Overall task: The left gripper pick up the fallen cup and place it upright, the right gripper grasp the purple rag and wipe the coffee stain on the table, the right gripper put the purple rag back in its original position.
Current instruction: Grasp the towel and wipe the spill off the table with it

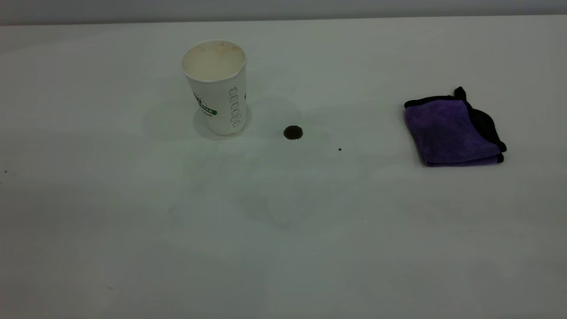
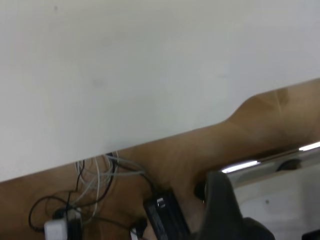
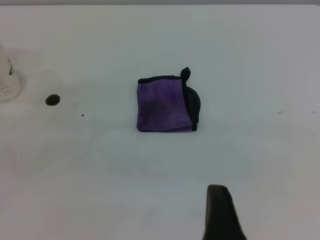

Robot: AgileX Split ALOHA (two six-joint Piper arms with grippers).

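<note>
Purple rag (image 1: 452,132) folded, well right of coffee stain (image 1: 293,132), cup (image 1: 217,88) upright just left of it: risk of toppling cup on a wide wipe; right gripper (image 3: 220,212) facing rag, left gripper (image 2: 222,210) beyond table (image 1: 283,248) edge, both open and empty.

We see a pale grey wall (image 1: 283,9) running behind the far edge of the white table (image 1: 283,248). Below the table's near edge there is a brown wooden floor (image 2: 190,160). On this floor lie tangled thin cables (image 2: 97,172), a black power adapter (image 2: 165,216) and a small white plug (image 2: 56,229).
</note>
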